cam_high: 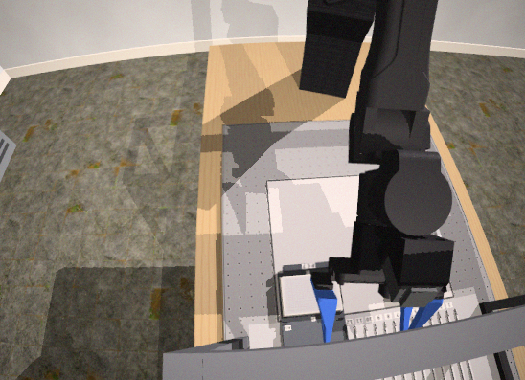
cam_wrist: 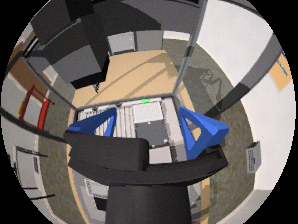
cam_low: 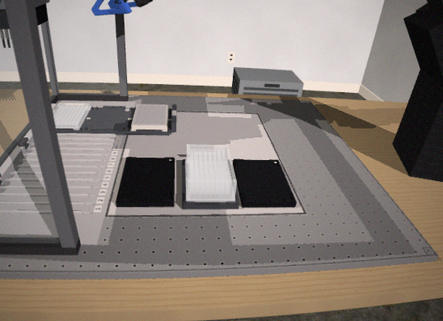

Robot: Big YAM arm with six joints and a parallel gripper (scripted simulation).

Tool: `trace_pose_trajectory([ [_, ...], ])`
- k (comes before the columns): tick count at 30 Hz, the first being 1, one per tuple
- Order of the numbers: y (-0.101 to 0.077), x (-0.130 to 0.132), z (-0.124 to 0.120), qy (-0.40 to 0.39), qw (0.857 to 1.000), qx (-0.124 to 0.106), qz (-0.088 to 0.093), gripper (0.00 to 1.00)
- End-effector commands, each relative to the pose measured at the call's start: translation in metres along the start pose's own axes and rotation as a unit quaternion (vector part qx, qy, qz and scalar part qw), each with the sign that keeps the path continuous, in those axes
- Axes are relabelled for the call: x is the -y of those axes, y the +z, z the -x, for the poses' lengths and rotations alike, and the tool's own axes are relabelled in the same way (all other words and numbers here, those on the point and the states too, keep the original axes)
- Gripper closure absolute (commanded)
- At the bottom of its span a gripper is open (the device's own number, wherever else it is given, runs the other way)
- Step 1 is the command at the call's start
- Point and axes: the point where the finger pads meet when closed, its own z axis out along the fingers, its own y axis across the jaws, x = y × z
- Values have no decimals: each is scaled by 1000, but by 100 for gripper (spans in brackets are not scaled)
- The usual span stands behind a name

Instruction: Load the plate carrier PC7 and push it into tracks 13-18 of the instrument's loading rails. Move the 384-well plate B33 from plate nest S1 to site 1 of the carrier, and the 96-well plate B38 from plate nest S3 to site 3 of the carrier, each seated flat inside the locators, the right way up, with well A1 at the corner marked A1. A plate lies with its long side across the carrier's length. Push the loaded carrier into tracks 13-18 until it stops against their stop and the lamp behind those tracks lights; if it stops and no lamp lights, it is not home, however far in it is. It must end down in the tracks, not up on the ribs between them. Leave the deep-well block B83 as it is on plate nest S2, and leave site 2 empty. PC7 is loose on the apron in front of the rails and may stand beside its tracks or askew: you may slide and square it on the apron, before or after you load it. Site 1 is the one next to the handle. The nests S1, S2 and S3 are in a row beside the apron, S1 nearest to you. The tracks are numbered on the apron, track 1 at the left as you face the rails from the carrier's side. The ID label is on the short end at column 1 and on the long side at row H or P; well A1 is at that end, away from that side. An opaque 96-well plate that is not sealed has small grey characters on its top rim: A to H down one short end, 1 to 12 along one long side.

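Observation:
The carrier PC7 [cam_high: 307,334] [cam_low: 109,118] [cam_wrist: 152,134] lies in the rails at the side with the highest track numbers, its handle end over the apron. The plate B33 [cam_high: 298,296] [cam_low: 150,117] sits on site 1 beside the handle and looks flat. The white plate B38 [cam_low: 73,116] [cam_wrist: 148,113] sits on site 3 at the far end. Site 2 between them is empty. A lamp [cam_wrist: 145,101] behind the carrier glows green. The block B83 [cam_low: 209,174] stands on nest S2. My gripper [cam_high: 367,334] [cam_wrist: 147,110] is open and empty, raised high above the rails and carrier.
Nests S1 [cam_low: 264,183] and S3 [cam_low: 146,183] are black and bare, either side of B83. Grey frame posts [cam_low: 121,61] and a crossbar [cam_high: 287,351] stand around the rails. The numbered tracks [cam_low: 73,170] lie beside the carrier.

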Motion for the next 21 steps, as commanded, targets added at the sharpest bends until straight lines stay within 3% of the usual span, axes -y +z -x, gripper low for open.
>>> trace_pose_trajectory([
  [1, -14, 14, 18, 3, 1000, 28, -9, 0],
  [14, -57, 25, -11, 3, 1000, 26, -9, 0],
  [16, -57, 25, -11, 3, 1000, 26, -9, 0],
  [17, -57, 25, -24, 2, 1000, 16, -8, 0],
  [18, -63, 27, -15, 2, 1000, 26, -9, 0],
  [21, -73, 30, -21, 2, 1000, 26, -9, 0],
])
